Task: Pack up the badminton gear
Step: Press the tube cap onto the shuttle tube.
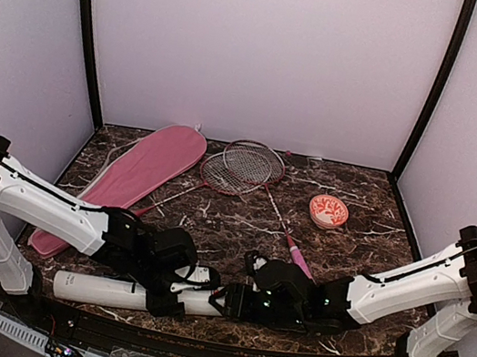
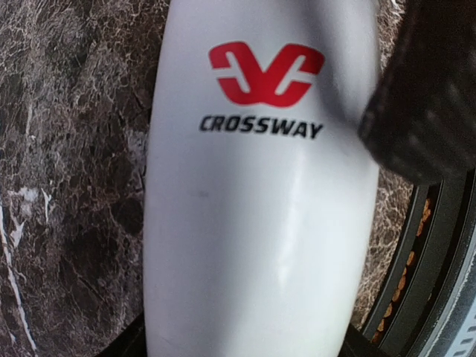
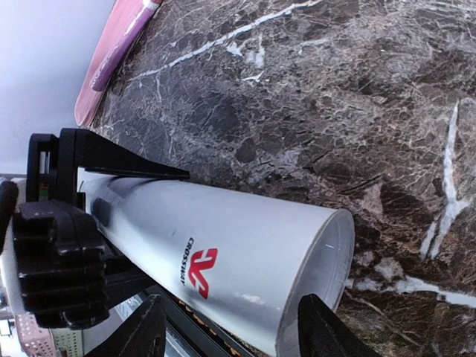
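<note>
Near the front edge of the surface (image 1: pixel 354 254) the white tube (image 1: pixel 94 289) was laid flat, clamped in the left gripper's (image 1: pixel 164 295) jaws. Its open end was straddled by the right gripper's (image 3: pixel 234 327) jaws, though contact could not be told. It could be rolled over the edge by uneven squeezing.

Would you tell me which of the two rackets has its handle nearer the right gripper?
The racket with the farther-back head; its pink handle ends near the right gripper, while the other's shaft slants left.
</note>
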{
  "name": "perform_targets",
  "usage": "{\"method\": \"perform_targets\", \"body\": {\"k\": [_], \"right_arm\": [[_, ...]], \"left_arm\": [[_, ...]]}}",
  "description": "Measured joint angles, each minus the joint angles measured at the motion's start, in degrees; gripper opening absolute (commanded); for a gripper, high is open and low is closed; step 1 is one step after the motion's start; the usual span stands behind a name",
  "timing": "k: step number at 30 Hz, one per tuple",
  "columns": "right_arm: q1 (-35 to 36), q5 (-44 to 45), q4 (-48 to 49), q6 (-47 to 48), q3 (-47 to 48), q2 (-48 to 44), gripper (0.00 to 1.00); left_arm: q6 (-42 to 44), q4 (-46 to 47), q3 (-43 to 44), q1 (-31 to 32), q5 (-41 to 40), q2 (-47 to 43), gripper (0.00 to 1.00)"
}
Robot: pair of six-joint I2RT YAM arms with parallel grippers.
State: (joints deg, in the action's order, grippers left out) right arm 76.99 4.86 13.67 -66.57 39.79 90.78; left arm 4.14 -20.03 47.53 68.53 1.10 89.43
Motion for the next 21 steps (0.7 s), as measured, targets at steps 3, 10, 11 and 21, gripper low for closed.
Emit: {"method": "perform_targets", "body": {"k": [3, 10, 11, 21], "right_arm": [[0.1, 0.7, 0.2, -2.1, 0.0, 0.4, 0.61], [0.4, 2.6, 4.2, -7.3, -1.3, 1.0, 0.6], [0.5, 2.8, 4.7, -7.7, -1.3, 1.3, 0.59], [0.7, 4.9, 7.0, -9.2, -1.3, 3.4, 0.59]], "left_arm": [[-0.1, 0.0, 0.0, 0.0, 0.1, 0.0, 0.65], [-0.4, 0.0, 0.0, -0.1, 0.3, 0.0, 0.66], [-0.5, -0.1, 0.0, -0.2, 0.4, 0.0, 0.66], [-1.4, -0.5, 0.0, -0.3, 0.6, 0.0, 0.72]]}}
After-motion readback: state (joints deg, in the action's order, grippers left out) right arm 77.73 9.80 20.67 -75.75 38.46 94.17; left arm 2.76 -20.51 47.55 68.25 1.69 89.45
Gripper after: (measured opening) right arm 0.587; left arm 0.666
